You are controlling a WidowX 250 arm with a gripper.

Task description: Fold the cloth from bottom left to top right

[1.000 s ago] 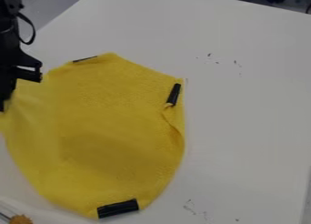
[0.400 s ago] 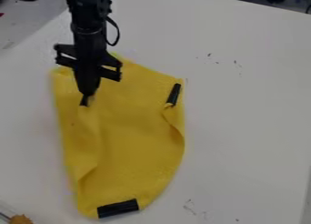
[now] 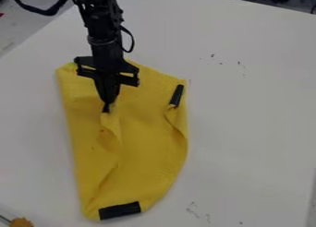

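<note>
The black gripper [image 3: 106, 109] hangs over the upper middle of the yellow cloth, its fingertips shut on the cloth's left corner, which is pulled inward over the rest. The yellow cloth [image 3: 151, 147] lies on the white table with its left side folded over toward the middle. Wrinkles run down from the fingertips toward the bottom. One black clip-like strip [image 3: 119, 211] is at the cloth's bottom edge, another black strip [image 3: 176, 96] at its upper right edge, where the cloth is slightly curled.
White table surface [image 3: 253, 129] spreads to the right of the cloth. An orange-brown object [image 3: 21, 222] is at the bottom left corner. Small dark marks dot the table at upper right and bottom right.
The gripper has moved from the left edge rightward over the cloth, drawing the cloth's left corner with it. The left side has folded over; the right side has stayed in place.
</note>
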